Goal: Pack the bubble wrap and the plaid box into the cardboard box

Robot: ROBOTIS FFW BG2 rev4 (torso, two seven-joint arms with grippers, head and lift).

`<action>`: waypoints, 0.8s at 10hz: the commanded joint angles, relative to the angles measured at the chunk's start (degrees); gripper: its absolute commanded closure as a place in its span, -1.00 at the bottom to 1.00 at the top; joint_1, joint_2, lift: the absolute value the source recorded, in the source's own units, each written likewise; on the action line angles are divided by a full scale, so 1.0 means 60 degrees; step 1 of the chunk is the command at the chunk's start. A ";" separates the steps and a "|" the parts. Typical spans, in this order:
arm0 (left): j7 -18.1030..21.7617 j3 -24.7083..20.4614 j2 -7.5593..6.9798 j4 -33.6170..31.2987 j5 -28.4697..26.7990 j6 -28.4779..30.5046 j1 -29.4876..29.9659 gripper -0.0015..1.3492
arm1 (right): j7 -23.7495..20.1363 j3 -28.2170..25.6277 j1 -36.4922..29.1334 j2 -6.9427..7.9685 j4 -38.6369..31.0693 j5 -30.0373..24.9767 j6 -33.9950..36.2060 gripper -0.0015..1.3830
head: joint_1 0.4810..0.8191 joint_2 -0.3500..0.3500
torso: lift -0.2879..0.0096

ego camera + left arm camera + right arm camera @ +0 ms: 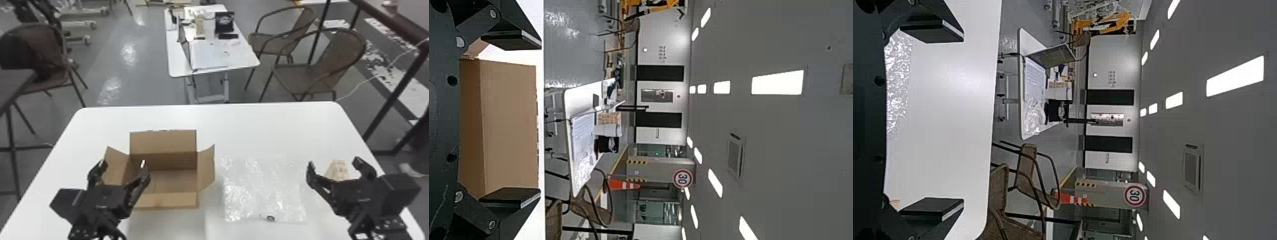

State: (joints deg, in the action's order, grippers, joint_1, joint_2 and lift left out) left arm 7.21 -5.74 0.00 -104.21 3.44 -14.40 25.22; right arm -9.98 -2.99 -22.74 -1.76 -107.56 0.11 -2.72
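Note:
In the head view the cardboard box (pixel 166 201) stands with its flaps up at the left of the table's middle. My left gripper (pixel 122 164) is open above the box's left side; the left wrist view has the same gripper (pixel 511 120) with the cardboard box (pixel 509 125) beyond its parted fingers. Bubble wrap (pixel 261 188) lies flat to the right of the box. My right gripper (pixel 333 164) is open near the plaid box (pixel 338 169), which is partly hidden behind it. In the right wrist view the gripper (pixel 933 120) holds nothing, with bubble wrap (pixel 898 85) near one finger.
The white table (pixel 255 127) has a small dark ring (pixel 270 218) at the wrap's front edge. Beyond the table stand a second white table (pixel 178 65) with items on it and several chairs, one (pixel 322 70) at the back right.

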 commanded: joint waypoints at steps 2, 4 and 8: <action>0.0000 -0.0055 0.0025 0.0054 0.0100 -0.0002 0.0029 -0.63 | -0.0094 0.0029 0.0084 -0.0132 0.0041 0.0084 0.0072 -0.81 | 0.27 0.13 | 0.82; 0.0000 -0.0069 0.0025 0.0083 0.0188 0.0027 0.0044 -0.63 | -0.0108 0.0058 0.0098 -0.0147 0.0056 0.0084 0.0087 -0.81 | 0.27 0.15 | 0.82; 0.0000 -0.0113 0.0025 0.0142 0.0320 0.0013 0.0044 -0.63 | -0.0299 0.0058 0.0172 -0.0191 0.0129 0.0142 0.0087 -0.81 | 0.27 0.17 | 0.82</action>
State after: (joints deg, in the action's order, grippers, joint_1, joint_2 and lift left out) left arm 7.21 -6.32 0.00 -103.29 5.21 -14.40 25.48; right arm -11.78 -2.63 -21.71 -2.92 -106.78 0.90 -2.19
